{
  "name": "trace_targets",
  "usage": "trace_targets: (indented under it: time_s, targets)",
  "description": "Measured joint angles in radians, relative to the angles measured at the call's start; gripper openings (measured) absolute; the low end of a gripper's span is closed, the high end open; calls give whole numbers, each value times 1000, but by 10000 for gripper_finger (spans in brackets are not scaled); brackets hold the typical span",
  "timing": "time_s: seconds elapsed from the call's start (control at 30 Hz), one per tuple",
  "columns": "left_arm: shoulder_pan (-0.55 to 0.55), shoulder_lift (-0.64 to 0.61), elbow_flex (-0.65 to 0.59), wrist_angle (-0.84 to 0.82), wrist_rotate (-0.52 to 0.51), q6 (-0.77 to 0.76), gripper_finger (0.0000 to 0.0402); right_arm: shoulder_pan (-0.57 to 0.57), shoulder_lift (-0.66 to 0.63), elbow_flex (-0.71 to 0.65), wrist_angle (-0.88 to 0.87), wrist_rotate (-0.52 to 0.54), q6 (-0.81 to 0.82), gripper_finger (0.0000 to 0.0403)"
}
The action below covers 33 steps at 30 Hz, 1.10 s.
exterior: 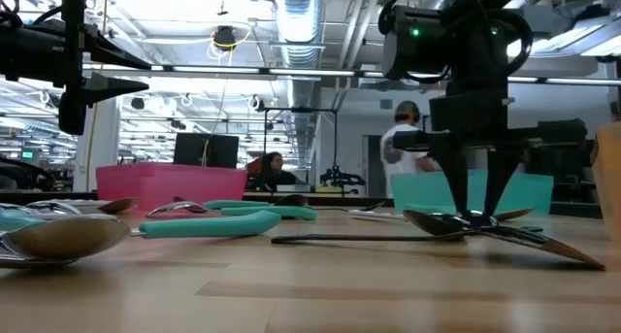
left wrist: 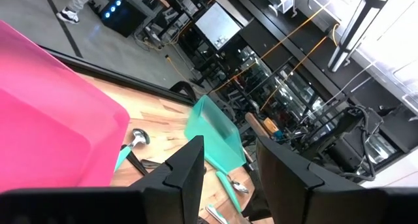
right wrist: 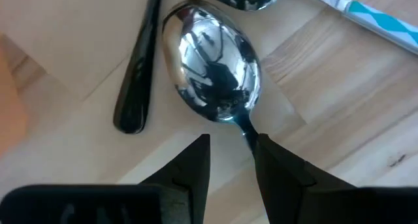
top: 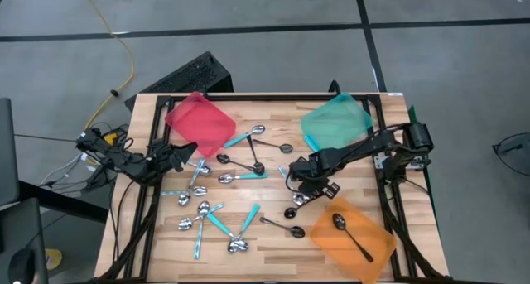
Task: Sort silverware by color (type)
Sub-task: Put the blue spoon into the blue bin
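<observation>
Red tray (top: 200,121), teal tray (top: 334,123) and orange tray (top: 351,238) surround silver, black and teal-handled spoons (top: 240,175).

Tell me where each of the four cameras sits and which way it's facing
High view: above, looking straight down on the table; both arms show.
Low view: at tabletop height, looking level across; right gripper comes from above.
Left wrist: looks past left gripper toward the red tray.
Right wrist: looks down past right gripper at a shiny spoon.
Shared: the teal tray shows in high, low and left wrist views.

Trays (top: 199,121) – three; arms – two; spoons (top: 234,177) – roughly twenty, exact count unclear.
</observation>
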Motion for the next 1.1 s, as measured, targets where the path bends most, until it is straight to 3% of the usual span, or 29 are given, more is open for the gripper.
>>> trace_targets:
  time_s: [0.37, 0.6, 1.1]
  targets:
    - [0, 0, 0, 0, 0, -10, 123, -1, 3, -3, 69, 17, -17, 129]
    - [0, 0, 0, -1, -4, -10, 123, 14, -24, -6, 55, 91, -20, 129]
    - [0, 0, 0, -3, -14, -6, 123, -11, -26, -5, 70, 49, -192, 129]
